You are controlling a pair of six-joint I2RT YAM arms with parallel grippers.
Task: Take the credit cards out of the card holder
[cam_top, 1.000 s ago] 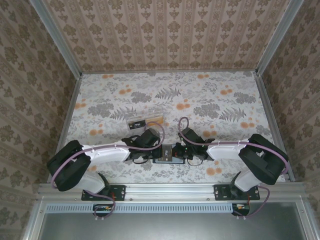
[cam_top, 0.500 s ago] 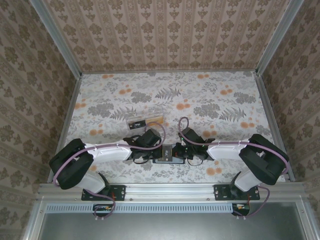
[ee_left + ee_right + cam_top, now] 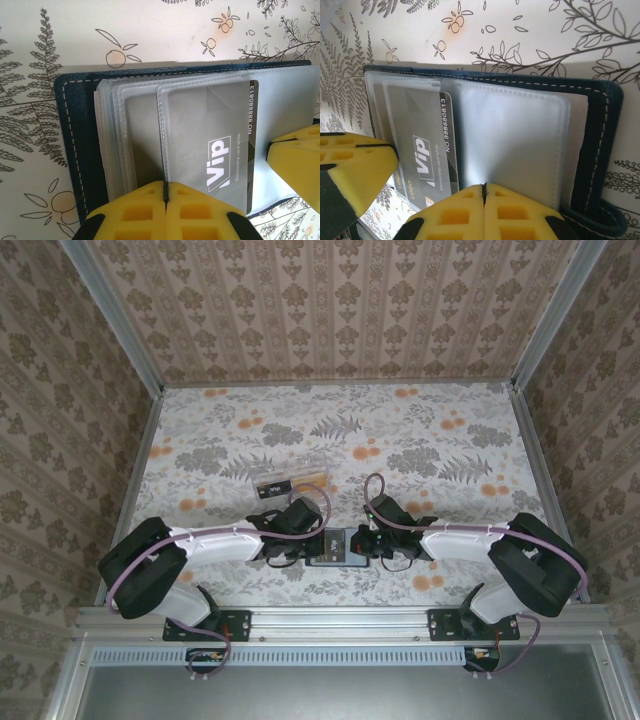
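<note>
The navy card holder [image 3: 335, 547] lies open on the floral tabletop between my two grippers. In the left wrist view its stitched cover [image 3: 75, 135] carries clear sleeves, and a grey "Vip" card [image 3: 210, 145] sits in the top sleeve with its right end sticking out. My left gripper [image 3: 165, 186] is shut, its tips on that sleeve's seam. My right gripper [image 3: 483, 189] is shut too, its tips against a clear sleeve of the holder [image 3: 600, 145], just right of the Vip card [image 3: 417, 135]. From above, the left gripper [image 3: 314, 544] and right gripper [image 3: 358, 544] flank the holder.
A clear plastic box [image 3: 290, 480] with black and orange strips lies just behind the left gripper. Aluminium rails and patterned walls bound the table. A second card marked "LOGO" [image 3: 402, 187] peeks from under the Vip card.
The right arm has drawn back a little to the right, its gripper now at the holder's right part. The left arm has stayed in place.
</note>
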